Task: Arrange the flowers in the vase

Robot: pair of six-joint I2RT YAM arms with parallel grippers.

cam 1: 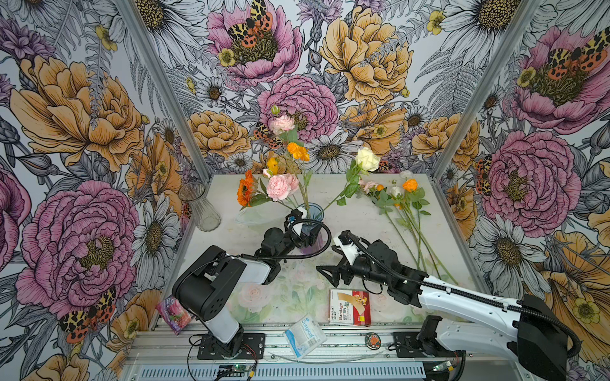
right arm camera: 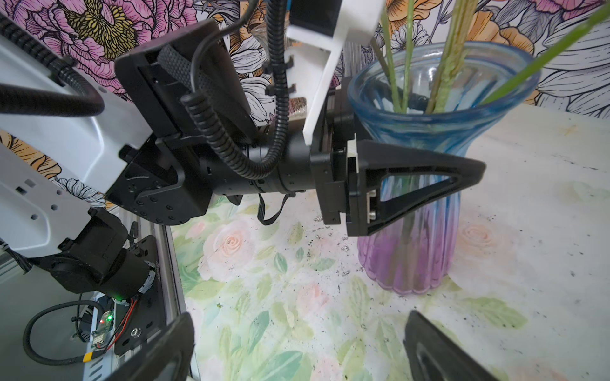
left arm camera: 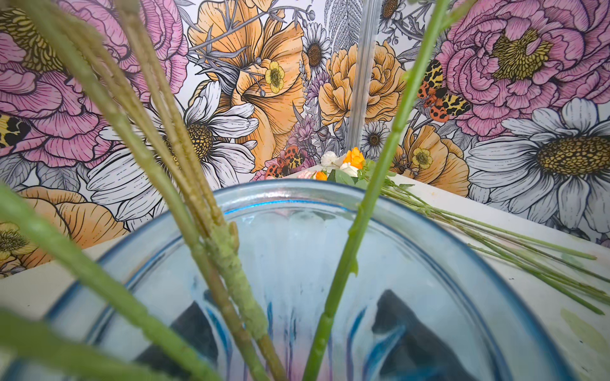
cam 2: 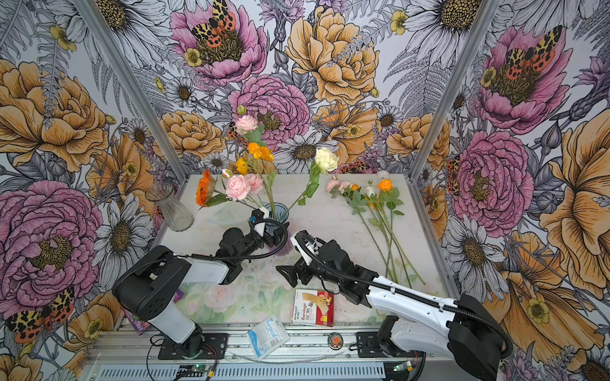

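Observation:
The vase (cam 1: 313,211) (cam 2: 276,211) (right arm camera: 409,257) is blue glass fading to purple and stands mid-table. It holds several flowers (cam 1: 282,186) (cam 2: 237,186) with pink, orange and cream heads, and their stems (left arm camera: 227,250) cross its mouth. My left gripper (cam 1: 310,235) (left arm camera: 297,333) is closing on the vase's narrow waist. One of its fingers (right arm camera: 412,161) lies along the near side of the glass. More flowers (cam 1: 406,211) (cam 2: 379,211) (left arm camera: 495,231) lie flat at the right. My right gripper (cam 1: 326,275) (cam 2: 286,276) (right arm camera: 300,349) hovers open and empty just right of the vase.
An empty clear glass vase (cam 1: 199,207) stands at the back left. A clear plastic dish (cam 1: 254,214) lies left of the blue vase. Along the front edge lie a bandage box (cam 1: 350,306), a surgical packet (cam 1: 303,334), a pink packet (cam 1: 173,313) and a round badge (cam 1: 372,339).

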